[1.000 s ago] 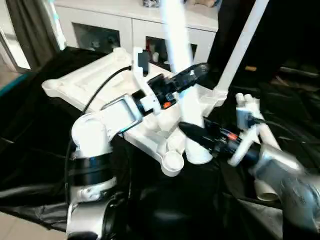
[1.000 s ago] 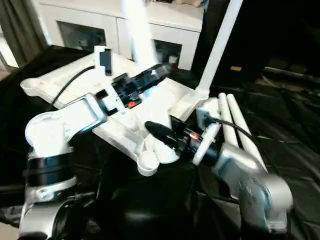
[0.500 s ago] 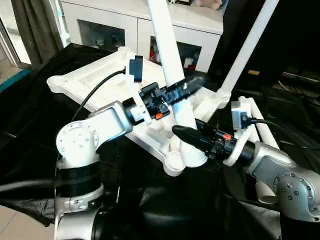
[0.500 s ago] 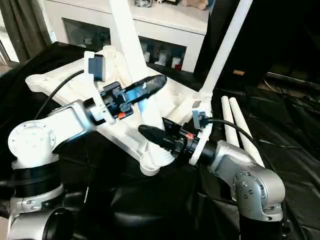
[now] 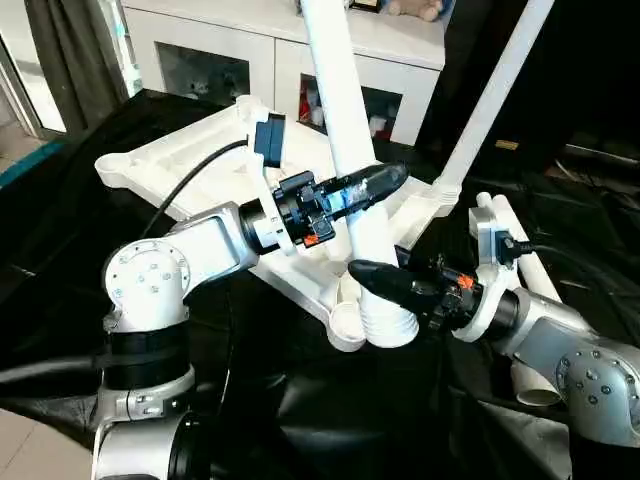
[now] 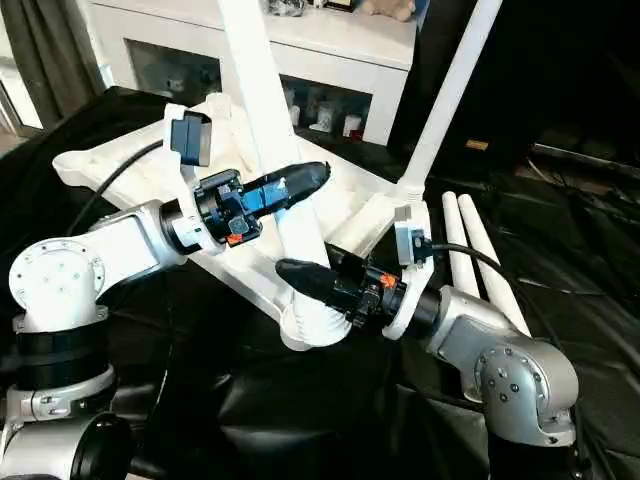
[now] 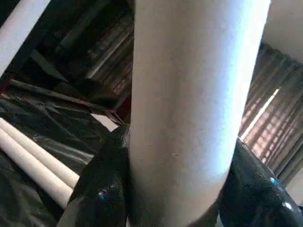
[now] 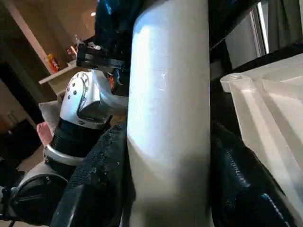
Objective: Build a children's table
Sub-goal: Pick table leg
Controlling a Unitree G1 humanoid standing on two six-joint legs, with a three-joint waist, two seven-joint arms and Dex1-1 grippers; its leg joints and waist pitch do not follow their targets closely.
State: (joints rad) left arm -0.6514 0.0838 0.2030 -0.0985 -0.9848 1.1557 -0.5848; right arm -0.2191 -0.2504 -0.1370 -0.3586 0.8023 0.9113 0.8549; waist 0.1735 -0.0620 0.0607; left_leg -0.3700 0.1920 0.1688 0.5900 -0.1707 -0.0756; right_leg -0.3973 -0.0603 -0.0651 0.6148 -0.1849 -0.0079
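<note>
Table leg (image 5: 345, 130): upright, base in the air near table top's (image 5: 190, 160) corner socket; clasped by left gripper (image 5: 365, 185) above, right gripper (image 5: 375, 280) below.

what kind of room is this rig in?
Likely a living room, not a lab: a white glass-door cabinet holding small items, curtains at the window, a plush toy on top. Black sheeting covers the work surface.

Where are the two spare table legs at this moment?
The two spare legs lie side by side on the black cloth, on the robot's right, beside the upturned table top and behind the right forearm.
</note>
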